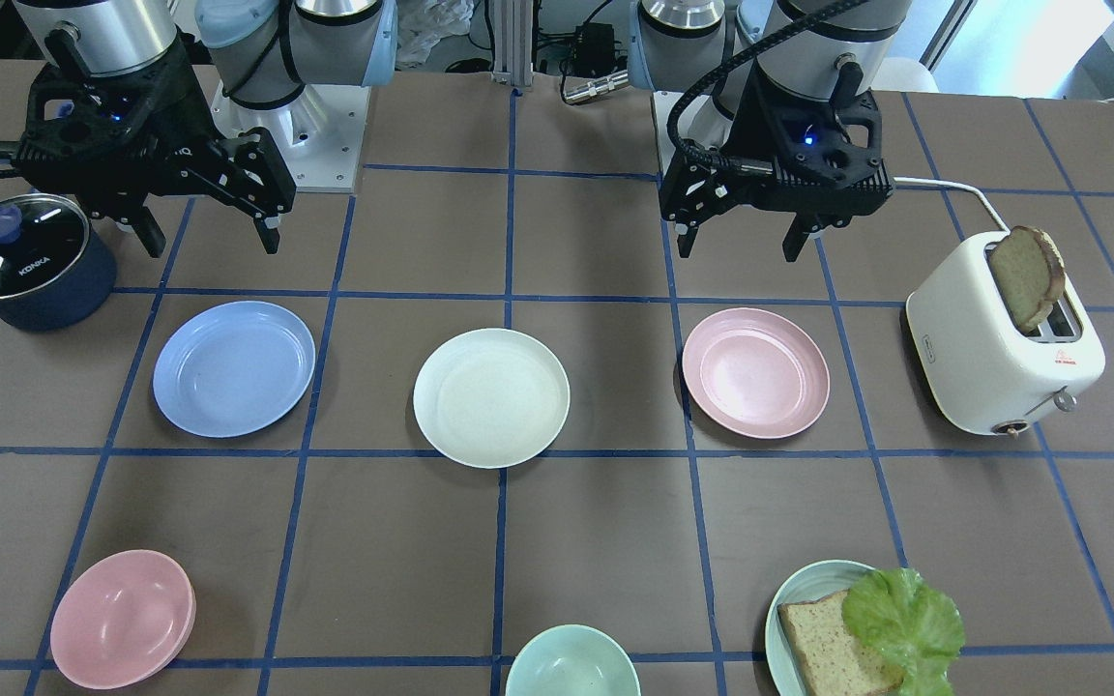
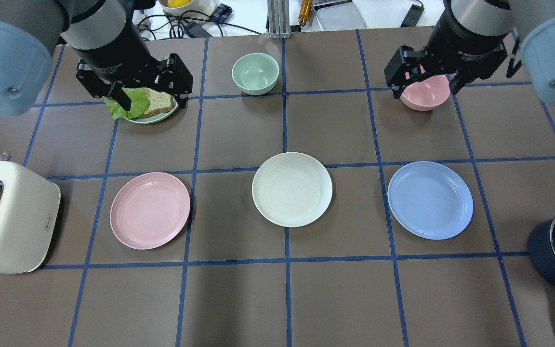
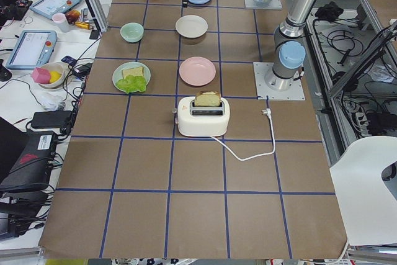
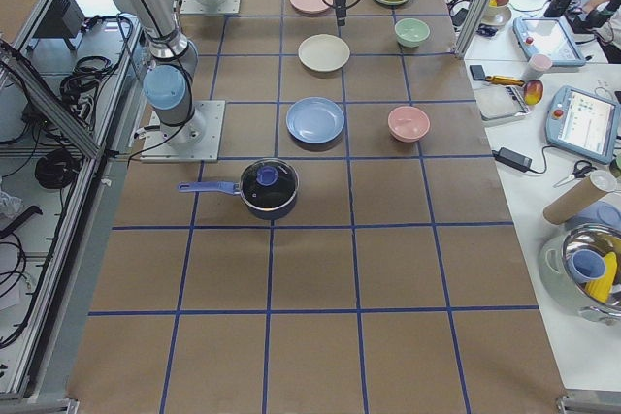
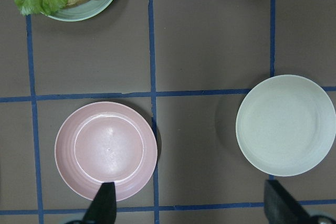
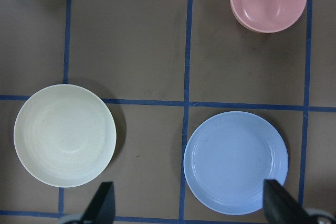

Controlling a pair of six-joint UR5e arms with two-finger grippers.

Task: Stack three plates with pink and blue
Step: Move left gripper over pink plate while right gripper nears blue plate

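Three plates lie in a row, apart, on the brown table. The pale pink plate (image 1: 755, 372) (image 2: 150, 210) (image 5: 106, 150) is on my left. The cream-white plate (image 1: 490, 397) (image 2: 292, 189) (image 5: 286, 124) (image 6: 64, 135) is in the middle. The pale blue plate (image 1: 233, 368) (image 2: 430, 200) (image 6: 236, 162) is on my right. My left gripper (image 1: 741, 249) (image 2: 150, 99) (image 5: 191, 203) hangs open and empty high above the table, near the pink plate. My right gripper (image 1: 209, 244) (image 2: 424, 91) (image 6: 190, 203) hangs open and empty high above the table, near the blue plate.
A white toaster (image 1: 1002, 358) with a bread slice stands at my far left. A dark lidded pot (image 1: 30, 261) stands at my far right. On the far side are a pink bowl (image 1: 122, 619), a mint bowl (image 1: 571, 662) and a teal plate (image 1: 777, 609) with bread and lettuce.
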